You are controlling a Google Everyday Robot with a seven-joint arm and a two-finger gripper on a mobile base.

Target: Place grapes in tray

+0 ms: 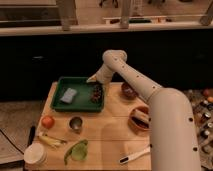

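Observation:
The dark green tray (pixel 80 105) sits at the back left of the wooden table. The dark reddish-purple grapes (pixel 96 92) lie inside it at its right end. A pale blue block (pixel 68 95) lies in the tray's left part. My gripper (pixel 93 79) is at the tray's far right corner, just above and behind the grapes, at the end of the white arm (pixel 135 82) reaching in from the right.
An orange-red fruit (pixel 47 121), a small metal cup (pixel 75 123), a white lid (pixel 34 154), yellow strips (pixel 50 141) and a green item (pixel 77 151) lie at the front left. A brown bowl and a round purple-red onion stand right of the tray. A white utensil (pixel 134 156) lies at the front.

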